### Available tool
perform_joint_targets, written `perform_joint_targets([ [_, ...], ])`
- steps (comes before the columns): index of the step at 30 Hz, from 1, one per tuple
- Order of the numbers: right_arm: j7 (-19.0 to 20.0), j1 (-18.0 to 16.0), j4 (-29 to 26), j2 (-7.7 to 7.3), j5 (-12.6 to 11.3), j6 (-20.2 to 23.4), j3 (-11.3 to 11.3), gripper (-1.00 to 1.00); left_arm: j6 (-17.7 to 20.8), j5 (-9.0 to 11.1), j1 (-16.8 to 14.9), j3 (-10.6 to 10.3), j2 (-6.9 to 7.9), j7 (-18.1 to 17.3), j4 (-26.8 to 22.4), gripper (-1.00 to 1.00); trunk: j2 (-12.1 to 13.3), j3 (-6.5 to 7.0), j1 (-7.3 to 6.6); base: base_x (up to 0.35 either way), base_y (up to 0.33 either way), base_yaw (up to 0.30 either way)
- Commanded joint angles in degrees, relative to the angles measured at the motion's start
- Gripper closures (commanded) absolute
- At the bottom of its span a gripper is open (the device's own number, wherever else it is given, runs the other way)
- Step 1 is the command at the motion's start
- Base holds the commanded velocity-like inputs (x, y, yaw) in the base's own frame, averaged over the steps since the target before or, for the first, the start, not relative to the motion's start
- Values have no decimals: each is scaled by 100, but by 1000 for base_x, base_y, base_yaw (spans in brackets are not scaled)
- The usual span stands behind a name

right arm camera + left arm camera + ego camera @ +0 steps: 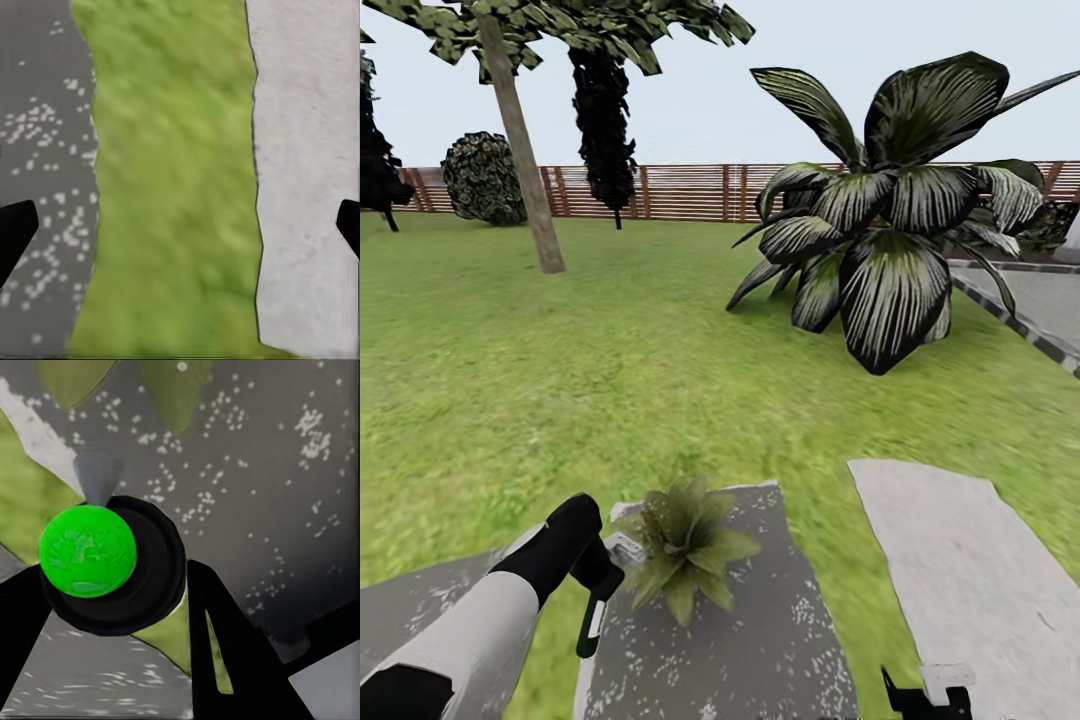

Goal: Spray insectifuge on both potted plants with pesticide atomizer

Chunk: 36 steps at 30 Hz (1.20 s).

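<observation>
Head view, lower left: the left hand (598,572) holds the pesticide atomizer (596,612) beside the potted plant (685,545); sweeping the nozzle across every leaf should give full cover.

A fenced garden outdoors

Green lawn (560,380) with grey stepping stones (760,640), a slatted wooden fence (680,192), tree trunks (520,140) and a big striped-leaf plant (880,230) under open sky

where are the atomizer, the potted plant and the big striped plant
atomizer (594,618): head view, on its dark green body below the left gripper
potted plant (685,545): head view, centre of the leaf rosette
striped plant (890,290): head view, on a broad front leaf
</observation>
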Motion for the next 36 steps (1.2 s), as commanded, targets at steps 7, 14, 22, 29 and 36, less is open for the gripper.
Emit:
perform_joint_targets([
  [7, -2, -1, 1, -1, -46, -16, 48, -100, 28, -50, -6, -9, 9, -59, 43, 100, -2, -5, -3, -93, -244, 266],
  [14, -2, -1, 1, -1, -46, -16, 48, -100, 22, -79, 5, -15, 24, -60, 65, 100, -2, -5, -3, -20, -52, 191],
  [22, -2, -1, 1, -2, -46, -16, 48, -100, 10, -103, 16, 12, 17, -67, 66, 100, -2, -5, -3, 0, -71, 275],
  [29, -15, -1, 1, -4, -47, -23, 48, -100, 19, -107, 18, 22, 1, -67, 62, 100, -2, -5, -3, 0, -266, 130],
  [36, -19, -1, 1, -1, -46, -24, 48, -100, 22, -112, 18, 24, 0, -67, 60, 100, -2, -5, -3, 43, -271, 169],
])
